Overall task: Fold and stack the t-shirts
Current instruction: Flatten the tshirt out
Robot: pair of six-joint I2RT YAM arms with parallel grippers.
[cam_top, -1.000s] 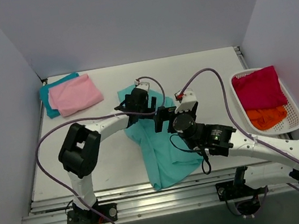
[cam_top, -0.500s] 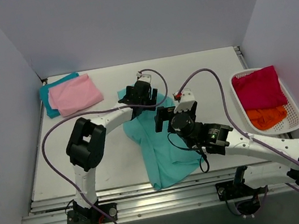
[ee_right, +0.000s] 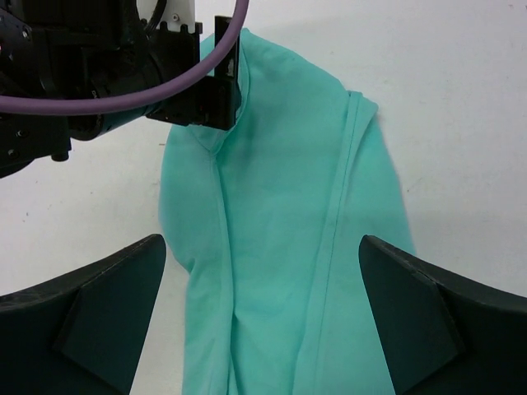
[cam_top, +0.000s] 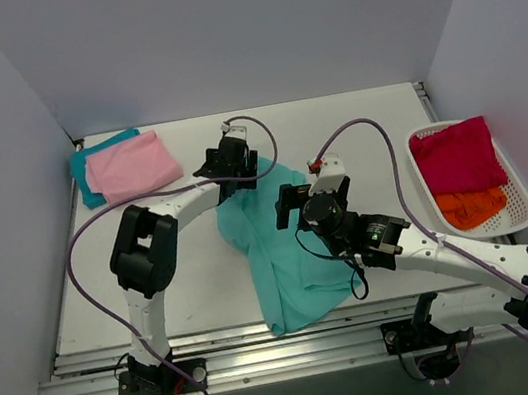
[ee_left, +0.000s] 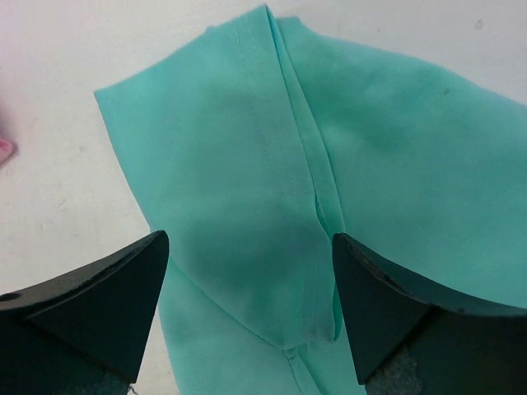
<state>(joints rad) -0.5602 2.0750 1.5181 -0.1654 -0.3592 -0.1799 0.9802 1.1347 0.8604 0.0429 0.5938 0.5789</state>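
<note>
1. Mint green t-shirt (cam_top: 287,244) lies mid-surface (cam_top: 373,118): soft, seamed cloth, lengthwise creases.
2. Your left tool (ee_left: 249,240) has shifted slightly away and to the left since a second ago; its fingers are apart, over the shirt's far edge.
3. Your right tool (ee_right: 262,243) hovers, fingers apart, holding nothing.
4. White surface shows on both sides of the cloth.

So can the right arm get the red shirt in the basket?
Probably yes: the right gripper is open and empty, and the crimson t-shirt lies uncovered in the basket on its side.
</note>
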